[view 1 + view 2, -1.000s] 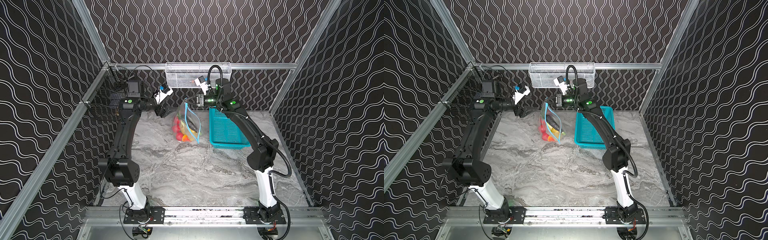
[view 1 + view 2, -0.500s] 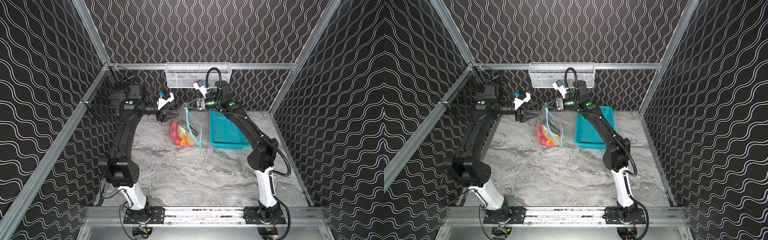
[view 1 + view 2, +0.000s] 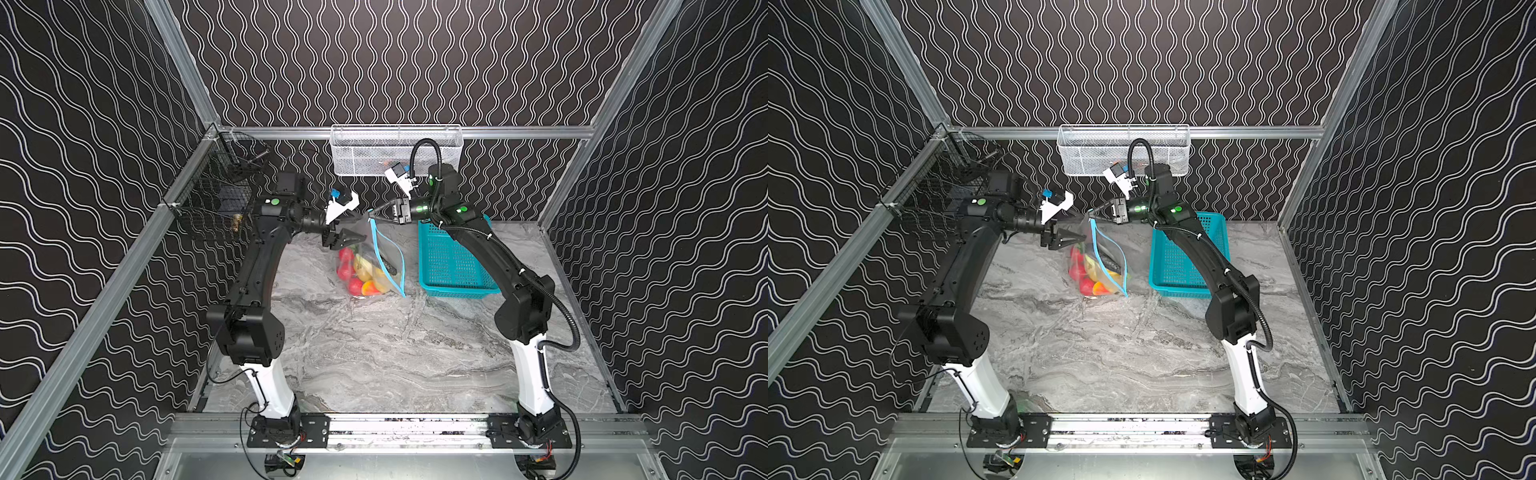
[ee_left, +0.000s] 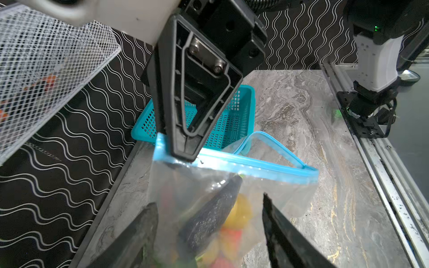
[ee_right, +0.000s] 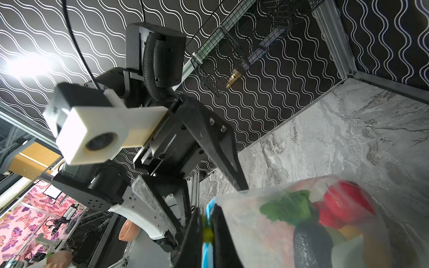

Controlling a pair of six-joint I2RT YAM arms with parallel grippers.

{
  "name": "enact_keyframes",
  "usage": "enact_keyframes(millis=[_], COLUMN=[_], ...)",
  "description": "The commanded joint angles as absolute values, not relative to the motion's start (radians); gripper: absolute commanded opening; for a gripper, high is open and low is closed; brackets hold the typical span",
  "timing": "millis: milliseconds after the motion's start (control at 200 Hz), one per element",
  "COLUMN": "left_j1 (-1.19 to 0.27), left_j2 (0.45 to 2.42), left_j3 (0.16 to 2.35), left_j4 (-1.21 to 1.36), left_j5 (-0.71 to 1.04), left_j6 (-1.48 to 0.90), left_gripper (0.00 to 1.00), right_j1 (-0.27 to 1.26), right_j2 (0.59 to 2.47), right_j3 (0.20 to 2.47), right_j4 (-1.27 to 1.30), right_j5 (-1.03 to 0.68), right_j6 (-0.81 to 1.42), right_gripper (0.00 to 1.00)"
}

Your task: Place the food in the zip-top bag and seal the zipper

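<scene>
Food (image 3: 360,275), small colourful toy vegetables, sits inside our transparent zip-top plastic bag (image 3: 388,251) near the desk's (image 3: 395,353) far edge. Right fingers (image 4: 185,141) pinch the gaping light-blue zipper strip (image 4: 250,165) at its end; left fingers (image 4: 139,232) stand spread around the bag, gripping nothing. Sealing is left to us.

The food (image 4: 239,213) in the zip-top bag (image 4: 290,190) is blurred and cropped at the edge.
</scene>
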State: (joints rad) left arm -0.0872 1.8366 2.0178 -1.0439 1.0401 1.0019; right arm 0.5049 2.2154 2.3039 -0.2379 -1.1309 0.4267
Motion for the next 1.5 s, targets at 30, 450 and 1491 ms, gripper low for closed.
enact_keyframes(millis=[30, 450, 1491], left_j1=[-0.099, -0.099, -0.161], left_j2=[1.834, 1.853, 1.887], left_j3=[2.015, 2.046, 2.039], left_j4=[-1.029, -0.973, -0.995], left_j5=[1.037, 0.977, 0.962], left_j6=[1.002, 0.981, 1.017], left_gripper=[0.72, 0.72, 0.47], right_j1=[0.508, 0.508, 0.511], right_j2=[2.215, 2.199, 2.207], right_j3=[2.306, 2.296, 2.281], right_j4=[-0.190, -0.257, -0.282], right_j5=[-1.157, -1.147, -1.156], right_j6=[0.421, 0.354, 0.324], right_gripper=[0.00, 0.00, 0.00])
